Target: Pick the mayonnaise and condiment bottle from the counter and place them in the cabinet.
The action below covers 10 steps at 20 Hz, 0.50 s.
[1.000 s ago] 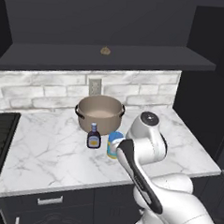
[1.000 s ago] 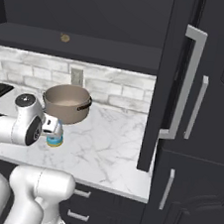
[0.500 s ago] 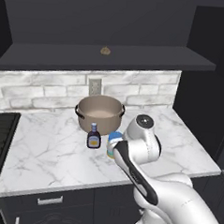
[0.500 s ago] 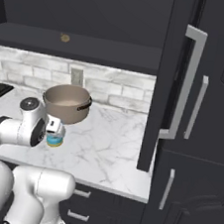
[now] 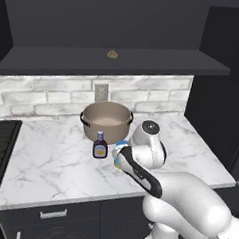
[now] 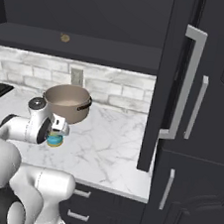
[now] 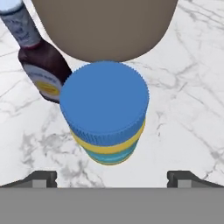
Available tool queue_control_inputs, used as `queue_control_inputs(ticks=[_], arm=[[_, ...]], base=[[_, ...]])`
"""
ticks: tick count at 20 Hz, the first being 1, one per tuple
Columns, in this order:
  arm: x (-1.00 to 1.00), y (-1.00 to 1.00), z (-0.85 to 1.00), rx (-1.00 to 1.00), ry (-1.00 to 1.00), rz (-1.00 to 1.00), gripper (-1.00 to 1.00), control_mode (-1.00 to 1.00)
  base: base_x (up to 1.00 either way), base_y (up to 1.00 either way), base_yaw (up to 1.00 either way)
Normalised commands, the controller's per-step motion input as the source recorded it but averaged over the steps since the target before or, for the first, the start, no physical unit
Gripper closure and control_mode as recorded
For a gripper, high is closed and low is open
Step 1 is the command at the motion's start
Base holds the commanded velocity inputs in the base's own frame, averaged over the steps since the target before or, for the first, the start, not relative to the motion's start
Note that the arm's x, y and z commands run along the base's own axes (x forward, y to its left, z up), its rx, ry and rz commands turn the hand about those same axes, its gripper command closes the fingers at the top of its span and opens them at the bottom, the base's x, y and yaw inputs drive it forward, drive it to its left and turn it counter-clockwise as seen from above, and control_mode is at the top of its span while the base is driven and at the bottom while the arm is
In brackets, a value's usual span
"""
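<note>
Hand view: pincer [image 7: 112, 177] spread above the mayonnaise [image 7: 105, 109]; condiment bottle [image 7: 39, 65] beside it, pot [image 7: 103, 26] behind

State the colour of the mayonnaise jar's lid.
Blue: the mayonnaise has a ribbed blue lid above a yellow body, clearest in the hand view.

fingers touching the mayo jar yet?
Apart. In the hand view both fingers sit wide of the mayonnaise, with bare counter between each tip and the jar.
</note>
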Motion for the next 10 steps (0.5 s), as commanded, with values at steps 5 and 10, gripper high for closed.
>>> queue_control_inputs(ticks=[5,10], arm=[[0.31,0.0,-0.21,0.0,0.0,0.0,-1.0,-1.0],[0.3,0.03,-0.23,0.01,0.0,0.0,-1.0,-1.0]], base=[[0.0,0.0,0.0],[0.0,0.0,0.0]])
